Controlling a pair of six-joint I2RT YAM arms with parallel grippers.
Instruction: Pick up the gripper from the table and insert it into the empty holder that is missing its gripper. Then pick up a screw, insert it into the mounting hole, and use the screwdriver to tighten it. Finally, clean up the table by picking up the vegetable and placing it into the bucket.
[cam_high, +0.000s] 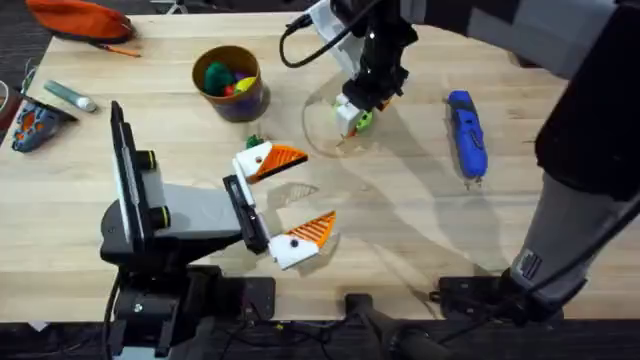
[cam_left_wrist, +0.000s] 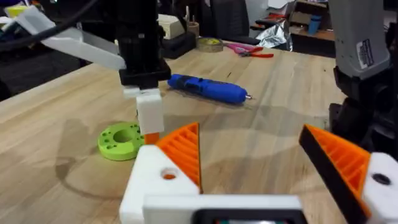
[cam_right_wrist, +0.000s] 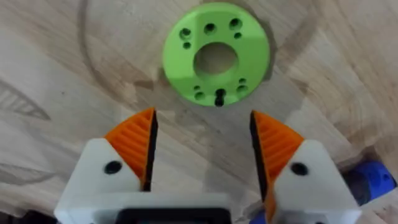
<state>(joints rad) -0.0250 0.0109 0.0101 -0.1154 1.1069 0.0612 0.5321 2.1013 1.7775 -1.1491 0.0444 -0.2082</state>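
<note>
Right gripper (cam_right_wrist: 202, 149) hangs over the lime-green disc (cam_right_wrist: 216, 54) with its two orange ribbed pads (cam_right_wrist: 134, 144) spread wide and nothing between them; from its own camera the disc lies flat on the wood just beyond the fingertips, a small dark screw (cam_right_wrist: 219, 96) sitting in one of its rim holes. Seen from overhead, that arm reaches in from the lower right and comes down at the far middle of the table (cam_high: 400, 230), where the right gripper (cam_high: 352, 112) stands right above the disc (cam_high: 362, 120). The left gripper (cam_high: 290, 195) lies low near the table's centre, its white mounts and orange tips parted wide, also empty. Off to the right, well apart from both, the blue screwdriver (cam_high: 467, 135) lies on the wood with its metal tip toward the near edge. The bucket (cam_high: 229, 83) sits at the far left-centre with coloured toys inside. A small dark-green vegetable (cam_high: 254, 143) rests on the table between the bucket and the left gripper's far finger.
</note>
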